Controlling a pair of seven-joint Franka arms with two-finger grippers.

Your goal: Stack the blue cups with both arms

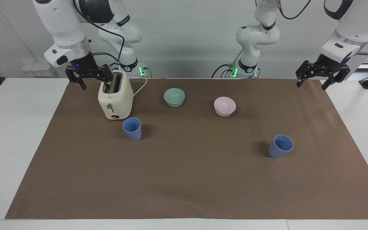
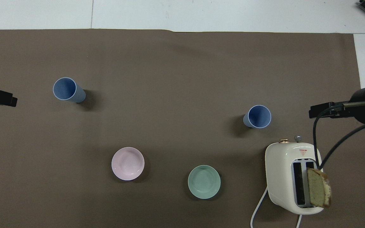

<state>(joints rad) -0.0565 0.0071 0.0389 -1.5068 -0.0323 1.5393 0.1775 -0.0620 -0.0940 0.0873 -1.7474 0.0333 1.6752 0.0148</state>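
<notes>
Two blue cups stand upright and well apart on the brown mat (image 1: 184,185), closest to the table edge farthest from the robots: one blue cup (image 1: 280,146) (image 2: 65,89) toward the left arm's end, the other blue cup (image 1: 132,128) (image 2: 258,116) toward the right arm's end, just beside the front of the cream toaster (image 1: 115,97) (image 2: 291,177). Nearer to the robots, the pink bowl (image 1: 225,106) (image 2: 128,163) and the mint-green bowl (image 1: 174,97) (image 2: 204,181) sit apart from each other around the middle of the mat, both upright. A slice of bread (image 2: 318,192) sticks out of one toaster slot, and a white cord (image 1: 140,88) runs from the toaster toward the robots' edge. About midway along one side of the mat, the right gripper (image 1: 95,84) hangs in the air near the toaster, fingers spread and holding nothing. About midway along the opposite side of the mat, the left gripper (image 1: 311,83) hangs in the air with its fingers likewise parted and empty, well apart from both cups.
</notes>
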